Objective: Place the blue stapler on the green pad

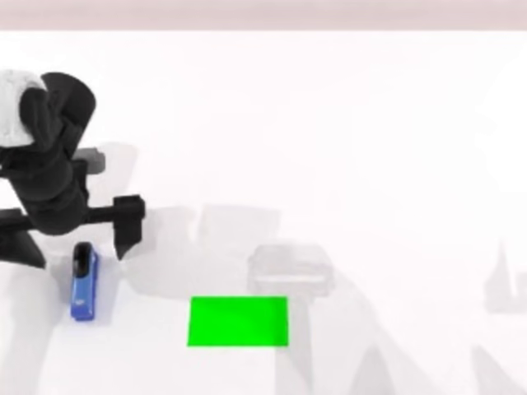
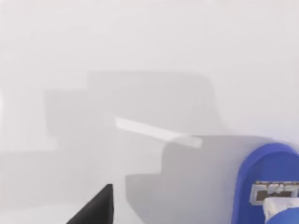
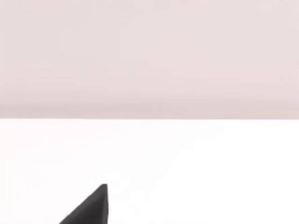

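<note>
staplers: one blue stapler [image 1: 84,281] counted
pads: one green pad [image 1: 239,321], well apart
left gripper [image 1: 78,239]: spread open, empty, positioned just above stapler's black end
right gripper: state cannot be told

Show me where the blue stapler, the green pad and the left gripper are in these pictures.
blue stapler [image 1: 84,284]: top view, middle of its blue body.
green pad [image 1: 239,322]: top view, centre of its flat face.
left gripper [image 1: 81,244]: top view, midway between its two dark fingertips, just above the stapler's black end.
</note>
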